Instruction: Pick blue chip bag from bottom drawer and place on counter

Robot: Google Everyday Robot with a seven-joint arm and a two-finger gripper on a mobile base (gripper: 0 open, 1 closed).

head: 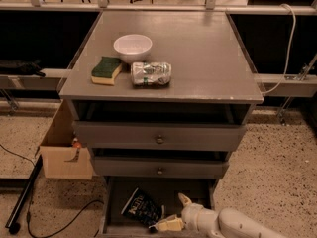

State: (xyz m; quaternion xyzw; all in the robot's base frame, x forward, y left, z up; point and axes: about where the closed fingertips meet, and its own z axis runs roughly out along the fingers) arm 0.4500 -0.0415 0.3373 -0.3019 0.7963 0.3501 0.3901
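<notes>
Low in the half-hidden bottom drawer [115, 198], the blue chip bag [142, 208] lies beside the empty, spread end effector [175, 213].

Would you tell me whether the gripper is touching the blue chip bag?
Cannot tell: the camera view shows the gripper in the bottom drawer beside the blue chip bag, gap unclear.

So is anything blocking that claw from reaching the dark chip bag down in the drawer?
Nothing visible does. The gripper is inside the bottom drawer, fingers open, just right of the blue chip bag, with only drawer floor between them.
</notes>
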